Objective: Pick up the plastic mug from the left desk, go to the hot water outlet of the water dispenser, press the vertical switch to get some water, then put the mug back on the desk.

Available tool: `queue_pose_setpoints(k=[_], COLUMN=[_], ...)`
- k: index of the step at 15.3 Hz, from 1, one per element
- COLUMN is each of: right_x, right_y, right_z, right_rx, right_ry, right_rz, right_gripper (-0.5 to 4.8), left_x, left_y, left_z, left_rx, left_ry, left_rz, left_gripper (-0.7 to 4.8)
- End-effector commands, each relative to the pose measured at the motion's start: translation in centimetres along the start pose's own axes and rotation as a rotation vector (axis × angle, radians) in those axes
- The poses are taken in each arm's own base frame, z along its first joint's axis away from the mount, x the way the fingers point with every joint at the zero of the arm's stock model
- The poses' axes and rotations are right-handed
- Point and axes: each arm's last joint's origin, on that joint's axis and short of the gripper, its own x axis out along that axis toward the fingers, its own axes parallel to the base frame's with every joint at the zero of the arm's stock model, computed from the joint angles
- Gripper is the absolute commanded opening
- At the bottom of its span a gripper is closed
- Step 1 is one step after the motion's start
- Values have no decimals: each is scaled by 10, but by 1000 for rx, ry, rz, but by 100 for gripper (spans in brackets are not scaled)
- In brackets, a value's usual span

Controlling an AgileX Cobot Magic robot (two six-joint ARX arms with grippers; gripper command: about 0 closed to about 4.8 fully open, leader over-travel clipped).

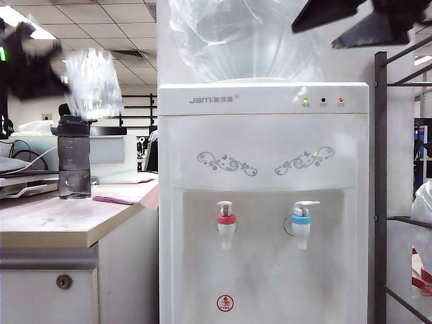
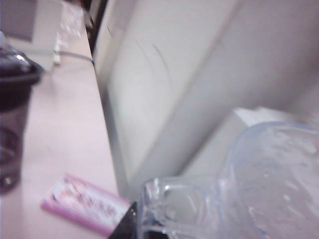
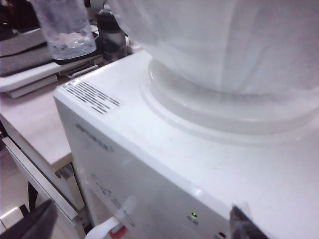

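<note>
At far left the left gripper (image 1: 50,71) is clamped on the handle of the plastic mug (image 1: 93,82), which hangs in the air above the left desk (image 1: 47,219), over a dark flask (image 1: 73,156). The mug looks light, thin-walled and slick, so the handle is the safest hold. Right of it stands the water dispenser (image 1: 263,202) with its red-collared hot water outlet (image 1: 226,225). Top right, above the dispenser, the right gripper (image 1: 351,23) hovers, jaws wide and empty

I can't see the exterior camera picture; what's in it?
The left claw holds the plastic mug raised above the left desk; the open right claw hangs above the water dispenser.
</note>
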Motion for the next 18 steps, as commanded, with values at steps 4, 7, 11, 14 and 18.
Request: queue_pose_setpoints(k=[4, 7, 11, 14, 18], right_x=[-36, -47, -61, -63, -63], right_y=[13, 17, 21, 23, 22], right_z=[19, 20, 25, 25, 24], right_rx=[-24, -21, -39, -37, -34], right_ry=[-74, -61, -100, -96, -86], right_rz=[3, 2, -4, -2, -1], right_gripper=[479, 479, 479, 479, 479], left_x=[-61, -69, -78, -79, -86], left_y=[-71, -107, -172, -211, -228], left_z=[22, 22, -16, -59, -110], left_rx=[85, 138, 154, 186, 133], left_ry=[247, 220, 188, 257, 230], left_rz=[29, 37, -16, -41, -8], left_gripper=[-6, -7, -6, -6, -6])
